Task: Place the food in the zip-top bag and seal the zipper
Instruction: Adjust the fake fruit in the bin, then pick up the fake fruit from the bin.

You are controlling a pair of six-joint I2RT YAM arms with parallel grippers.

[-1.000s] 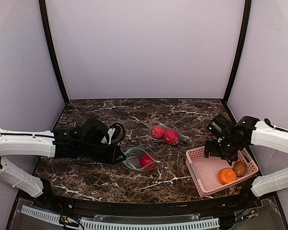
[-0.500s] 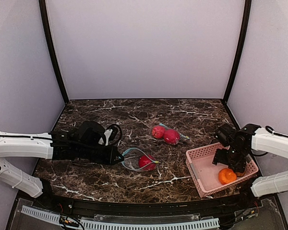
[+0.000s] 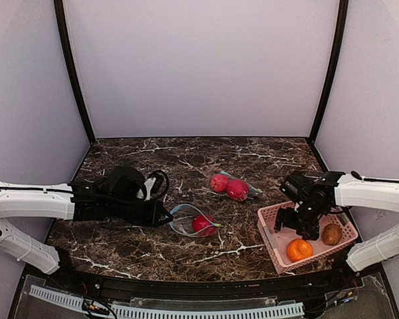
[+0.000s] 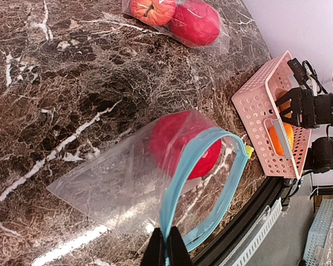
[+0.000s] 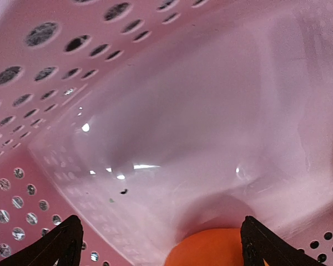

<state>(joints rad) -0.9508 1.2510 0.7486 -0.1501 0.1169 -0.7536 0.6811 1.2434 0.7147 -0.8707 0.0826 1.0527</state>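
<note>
Orange fruit (image 5: 211, 250) sits cut off between spread right fingers (image 5: 65, 239).

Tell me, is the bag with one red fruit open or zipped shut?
Open. On the bag, the blue zipper edges gape apart over the red fruit; the left hand pinches one edge.

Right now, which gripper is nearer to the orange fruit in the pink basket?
The right. The right gripper hangs open just over the orange fruit, inside the pink basket; the left gripper is far off, shut on the zip-top bag.
</note>
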